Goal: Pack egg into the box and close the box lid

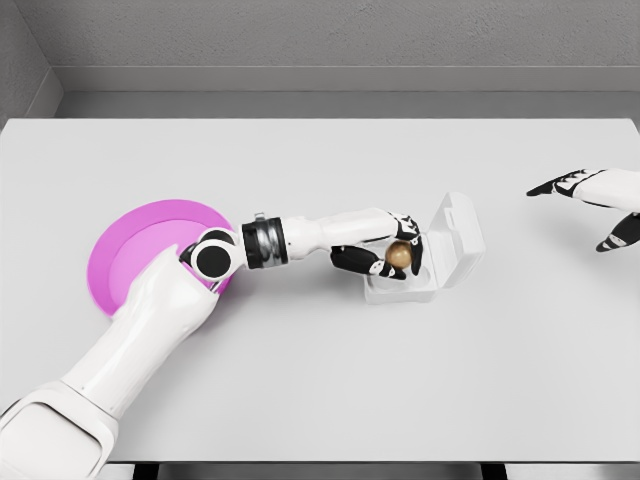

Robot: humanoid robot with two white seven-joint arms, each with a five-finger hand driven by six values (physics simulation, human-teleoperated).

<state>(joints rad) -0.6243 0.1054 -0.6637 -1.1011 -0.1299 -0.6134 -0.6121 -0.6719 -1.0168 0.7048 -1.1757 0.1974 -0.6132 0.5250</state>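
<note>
Left robot hand (pixel 385 255) clamped on egg (pixel 400 254) over open box (pixel 425 275), frame centre; we should lower fully before releasing; right robot hand (pixel 590 200) spread, idle

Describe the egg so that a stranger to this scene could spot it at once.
On the white table, find the pink plate at left and follow the left arm rightward to the small white box with its lid open. The egg sits at the box, held in the left hand: the only brown, round thing.
</note>
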